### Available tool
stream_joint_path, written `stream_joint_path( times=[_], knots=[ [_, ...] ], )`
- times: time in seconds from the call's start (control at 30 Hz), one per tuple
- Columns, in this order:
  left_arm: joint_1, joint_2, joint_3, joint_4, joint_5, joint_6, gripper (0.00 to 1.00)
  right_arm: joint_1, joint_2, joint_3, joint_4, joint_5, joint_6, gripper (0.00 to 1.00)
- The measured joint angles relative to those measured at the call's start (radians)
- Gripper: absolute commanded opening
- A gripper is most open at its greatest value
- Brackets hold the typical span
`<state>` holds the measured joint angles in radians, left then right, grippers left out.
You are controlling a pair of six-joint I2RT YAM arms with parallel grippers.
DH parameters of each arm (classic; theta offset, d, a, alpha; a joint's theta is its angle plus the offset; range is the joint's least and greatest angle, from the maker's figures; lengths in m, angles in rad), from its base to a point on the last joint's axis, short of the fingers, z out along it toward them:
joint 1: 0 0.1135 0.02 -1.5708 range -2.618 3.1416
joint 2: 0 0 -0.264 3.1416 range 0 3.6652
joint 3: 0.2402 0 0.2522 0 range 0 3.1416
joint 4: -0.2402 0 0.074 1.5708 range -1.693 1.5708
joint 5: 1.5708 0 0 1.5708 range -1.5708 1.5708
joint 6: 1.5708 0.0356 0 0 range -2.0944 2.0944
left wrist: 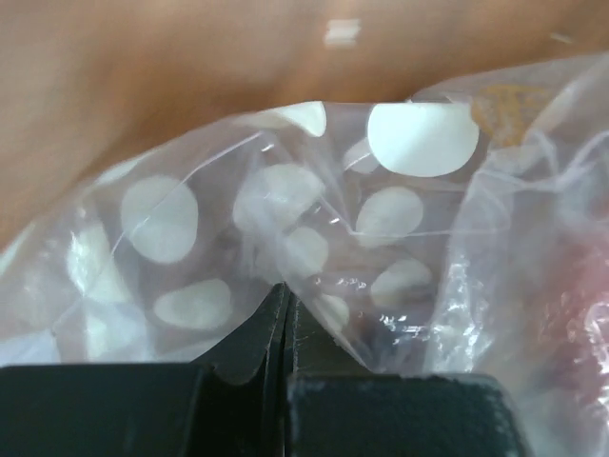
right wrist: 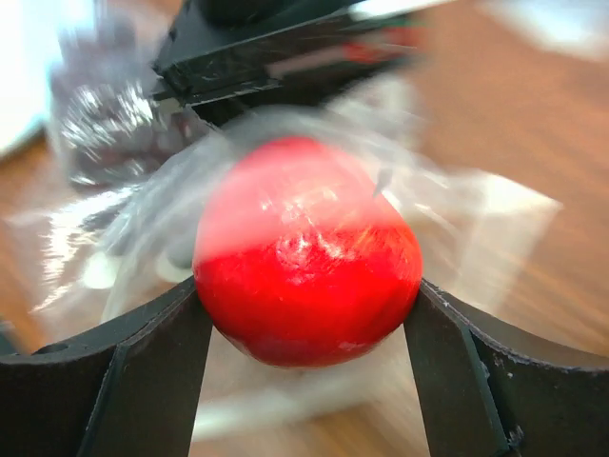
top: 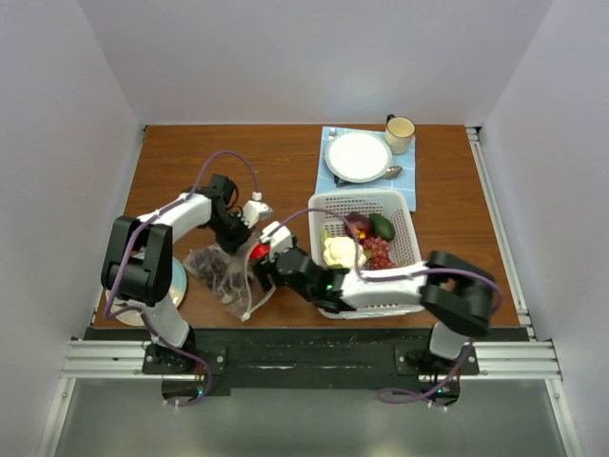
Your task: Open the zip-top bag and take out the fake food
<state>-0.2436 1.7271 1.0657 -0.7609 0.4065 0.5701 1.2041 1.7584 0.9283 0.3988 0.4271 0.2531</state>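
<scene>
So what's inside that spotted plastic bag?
Dark purple-brown pieces show through the zip-top bag. A red fruit sits at its mouth, gripped by the right gripper. Crinkled plastic hides anything deeper.

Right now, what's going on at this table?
The left gripper is pinched shut on the zip-top bag, holding its edge. The right gripper grips a red fruit at the bag, plastic partly covering it. Other toy foods lie in the white basket beside the bag.
</scene>
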Motion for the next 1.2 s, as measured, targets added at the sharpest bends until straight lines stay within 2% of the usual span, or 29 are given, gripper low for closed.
stream_joint_path(
  times=[0.2, 0.23, 0.27, 0.37, 0.4, 0.43, 0.47, 0.53, 0.57, 0.67, 0.7, 0.73, 0.77, 0.83, 0.9, 1.0, 1.1, 1.2],
  knots=[
    [0.091, 0.035, 0.032, 0.032, -0.051, -0.063, 0.00, -0.011, -0.377, -0.129, -0.057, 0.054, 0.020, 0.09],
    [0.092, 0.035, 0.033, 0.039, -0.061, -0.077, 0.00, -0.011, -0.430, -0.141, -0.080, 0.076, 0.023, 0.14],
    [0.092, 0.035, 0.036, 0.041, -0.068, -0.088, 0.00, -0.011, -0.480, -0.152, -0.104, 0.104, 0.024, 0.34],
    [0.090, 0.034, 0.064, 0.027, -0.071, -0.119, 0.00, -0.018, -0.588, -0.179, -0.159, 0.194, 0.011, 0.39],
    [0.090, 0.034, 0.087, 0.015, -0.066, -0.131, 0.00, -0.028, -0.609, -0.183, -0.177, 0.224, 0.005, 0.43],
    [0.090, 0.030, 0.121, -0.001, -0.060, -0.143, 0.02, -0.042, -0.618, -0.185, -0.198, 0.252, -0.003, 0.54],
    [0.090, 0.022, 0.150, -0.016, -0.052, -0.149, 0.22, -0.059, -0.618, -0.185, -0.216, 0.277, -0.009, 0.74],
    [0.090, -0.003, 0.235, -0.057, -0.035, -0.162, 0.42, -0.093, -0.601, -0.185, -0.257, 0.323, -0.019, 0.91],
    [0.090, -0.032, 0.290, -0.079, -0.028, -0.172, 0.56, -0.112, -0.585, -0.185, -0.283, 0.346, -0.024, 0.98],
    [0.095, -0.144, 0.361, -0.093, -0.028, -0.163, 0.74, -0.132, -0.549, -0.185, -0.337, 0.394, -0.037, 0.99],
    [0.103, -0.197, 0.361, -0.095, -0.030, -0.158, 0.77, -0.132, -0.540, -0.185, -0.354, 0.399, -0.039, 0.99],
    [0.116, -0.249, 0.353, -0.100, -0.034, -0.151, 0.81, -0.131, -0.538, -0.185, -0.366, 0.401, -0.042, 0.99],
    [0.142, -0.301, 0.331, -0.094, -0.035, -0.139, 0.90, -0.131, -0.538, -0.185, -0.374, 0.401, -0.044, 0.99],
    [0.227, -0.375, 0.259, -0.091, -0.024, -0.108, 0.98, -0.131, -0.544, -0.182, -0.384, 0.389, -0.049, 0.99],
    [0.341, -0.396, 0.183, -0.105, -0.017, -0.077, 1.00, -0.128, -0.553, -0.177, -0.384, 0.367, -0.054, 0.99],
    [0.443, -0.311, 0.085, -0.109, -0.008, -0.049, 1.00, -0.106, -0.555, -0.154, -0.380, 0.340, -0.067, 0.99],
    [0.459, -0.239, -0.011, -0.105, -0.009, -0.037, 1.00, -0.055, -0.542, -0.126, -0.366, 0.332, -0.082, 0.99],
    [0.459, -0.231, -0.074, -0.087, -0.018, -0.035, 1.00, -0.003, -0.499, -0.098, -0.331, 0.317, -0.089, 0.99]
  ],
)
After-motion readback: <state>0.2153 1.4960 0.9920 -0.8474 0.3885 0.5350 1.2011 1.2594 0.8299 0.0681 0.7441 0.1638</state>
